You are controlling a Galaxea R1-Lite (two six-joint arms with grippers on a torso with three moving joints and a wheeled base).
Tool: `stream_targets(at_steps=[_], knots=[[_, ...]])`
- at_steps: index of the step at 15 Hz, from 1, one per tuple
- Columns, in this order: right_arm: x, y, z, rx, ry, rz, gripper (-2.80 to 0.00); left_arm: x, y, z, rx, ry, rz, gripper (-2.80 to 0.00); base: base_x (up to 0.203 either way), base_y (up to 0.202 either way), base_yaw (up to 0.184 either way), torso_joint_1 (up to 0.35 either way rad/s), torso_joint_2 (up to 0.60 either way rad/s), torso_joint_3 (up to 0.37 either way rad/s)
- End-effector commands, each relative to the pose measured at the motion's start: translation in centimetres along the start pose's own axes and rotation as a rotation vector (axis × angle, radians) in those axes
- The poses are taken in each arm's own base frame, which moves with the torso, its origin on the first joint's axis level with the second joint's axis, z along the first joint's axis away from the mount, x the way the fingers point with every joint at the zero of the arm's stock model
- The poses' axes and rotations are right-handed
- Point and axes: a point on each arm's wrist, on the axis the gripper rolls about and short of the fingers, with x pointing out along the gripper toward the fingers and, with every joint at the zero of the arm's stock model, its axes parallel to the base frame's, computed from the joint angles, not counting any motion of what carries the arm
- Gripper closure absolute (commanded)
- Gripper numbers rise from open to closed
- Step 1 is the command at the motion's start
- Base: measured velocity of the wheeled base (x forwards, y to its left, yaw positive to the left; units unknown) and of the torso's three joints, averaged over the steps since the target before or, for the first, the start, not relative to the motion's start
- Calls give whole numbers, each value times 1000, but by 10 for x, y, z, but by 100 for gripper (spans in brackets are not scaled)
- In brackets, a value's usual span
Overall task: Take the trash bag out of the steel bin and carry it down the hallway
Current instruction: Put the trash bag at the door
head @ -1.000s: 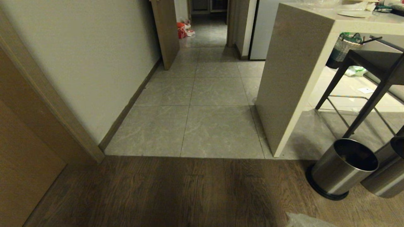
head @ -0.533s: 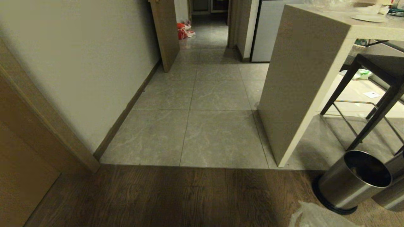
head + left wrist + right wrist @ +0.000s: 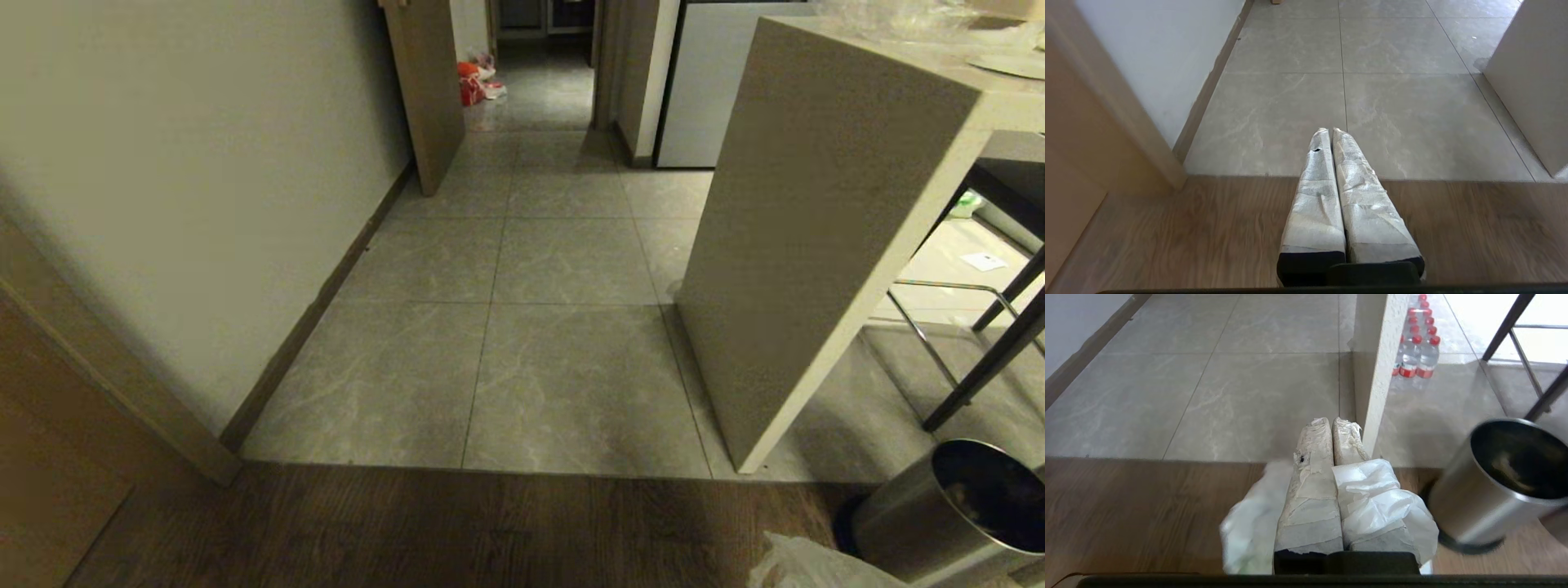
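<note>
Grey marbled tiles of the hallway (image 3: 522,269) are seen ahead in the head view, running toward twelve o'clock between a cream wall (image 3: 204,163) and a pale counter (image 3: 816,245). At five o'clock the steel bin (image 3: 939,514) stands on the wood floor (image 3: 408,531), open and without a liner. Just beside it, at the bottom edge, a corner of the bag (image 3: 808,565) is visible. No arm is shown in this view.

From the left wrist, the left gripper (image 3: 1331,131) is seen with its wrapped fingers pressed together and nothing held. It hangs over the edge between wood and tile.

From the right wrist, the right gripper (image 3: 1330,421) is seen closed, with the bag (image 3: 1372,498) pinched between its fingers and bunched on both sides of them. The bin (image 3: 1498,486) stands at three o'clock, close by.

The removal is judged as done; the carrying step is in hand. Driving straight ahead is called for next, with care that the counter corner is not touched and the grip is not loosened.
</note>
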Motion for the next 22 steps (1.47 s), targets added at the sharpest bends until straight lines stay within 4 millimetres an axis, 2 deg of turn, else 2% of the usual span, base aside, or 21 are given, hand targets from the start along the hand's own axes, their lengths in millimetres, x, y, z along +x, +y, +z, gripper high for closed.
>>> stream_targets(at_steps=[1,22], knots=[[0,0,0,0,-2,0,0,0,0,0,0,2,1,0,193,0,0,3,-2,-1],[0,0,0,0,-2,0,0,0,0,0,-2,2,2,0,192,0,1,2,2,3]])
